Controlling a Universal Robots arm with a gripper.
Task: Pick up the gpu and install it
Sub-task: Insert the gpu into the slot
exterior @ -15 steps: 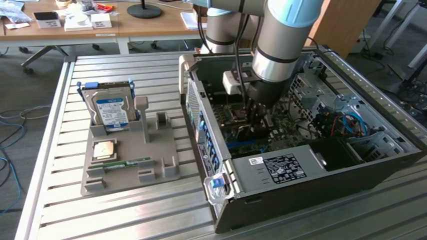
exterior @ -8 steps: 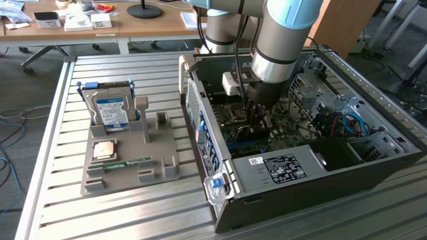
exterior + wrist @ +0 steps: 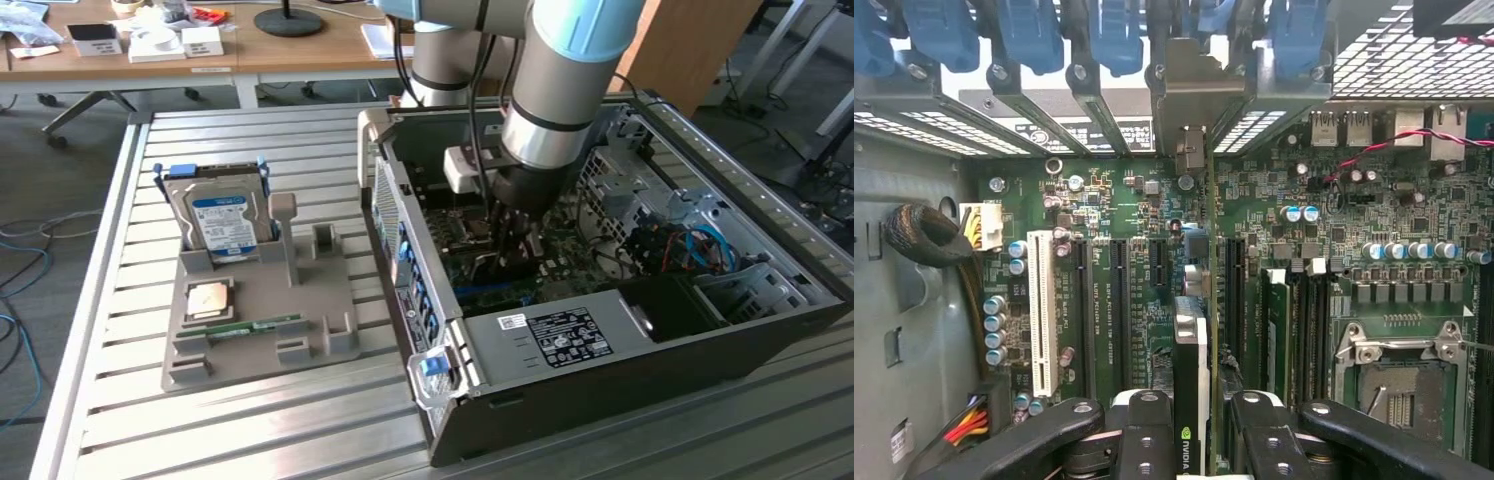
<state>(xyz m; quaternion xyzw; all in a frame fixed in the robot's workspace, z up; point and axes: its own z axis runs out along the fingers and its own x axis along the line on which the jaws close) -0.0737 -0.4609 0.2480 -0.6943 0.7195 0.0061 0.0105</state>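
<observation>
Setting: a robot arm point(image 3: 561, 90) reaches down into an open computer case point(image 3: 561, 395), which lies on its side on a slatted metal table point(image 3: 267, 430).
Gripper: the gripper point(image 3: 1194, 445) sits low inside the case, close over the green motherboard point(image 3: 1114, 200). Its black fingers point(image 3: 1144, 435) are clamped on the gpu, one against each flat face.
Gpu: the gpu point(image 3: 1191, 350) appears edge-on in the wrist view – a thin dark card with a green edge. It stands upright over the board, in line with the long dark expansion slots, and runs from between the fingers toward the rear wall of the case.
Bracket: the silver bracket point(image 3: 1189, 95) at the card's far end stands against that rear wall, among the slot openings by the blue latches point(image 3: 1034, 30).
Seating: whether the card's lower edge is fully down in a slot cannot be told.
Neighbours on the board: a white slot point(image 3: 1040, 300) lies to one side of the card, and the processor socket point(image 3: 1399, 385) is well apart on the other side.
Outside the case: at the exterior view's left, a grey tray point(image 3: 320, 340) holds a hard drive point(image 3: 224, 222) standing upright and a green memory stick point(image 3: 254, 327) lying flat (both well apart from the gripper).
</observation>
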